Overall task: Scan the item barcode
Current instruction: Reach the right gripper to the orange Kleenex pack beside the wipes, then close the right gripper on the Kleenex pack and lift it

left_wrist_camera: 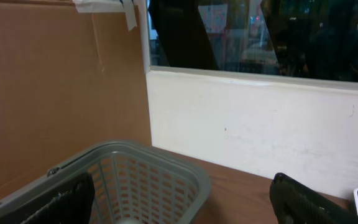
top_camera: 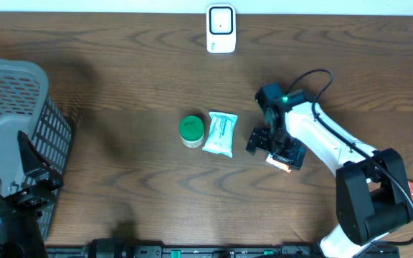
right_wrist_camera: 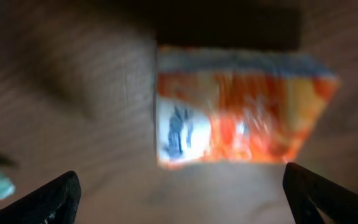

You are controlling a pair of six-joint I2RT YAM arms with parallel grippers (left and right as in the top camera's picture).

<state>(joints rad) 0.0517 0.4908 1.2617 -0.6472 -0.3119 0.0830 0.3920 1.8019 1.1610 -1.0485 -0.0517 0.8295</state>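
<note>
Over the basket (top_camera: 20, 93) at the bench's (top_camera: 120, 193) left edge, the left gripper (left_wrist_camera: 182, 199) hangs wide open and empty. Right of centre, the orange pack (right_wrist_camera: 241, 106) lies flat beneath the right gripper (right_wrist_camera: 185, 193), whose jaws stand fully apart, holding nothing. It looks light, glossy and probably slippery, so I'd pinch it across its narrow width.

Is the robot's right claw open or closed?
Open. The right claw has its fingers far apart in the wrist view, and the orange packet lies on the table, not pinched.
</note>
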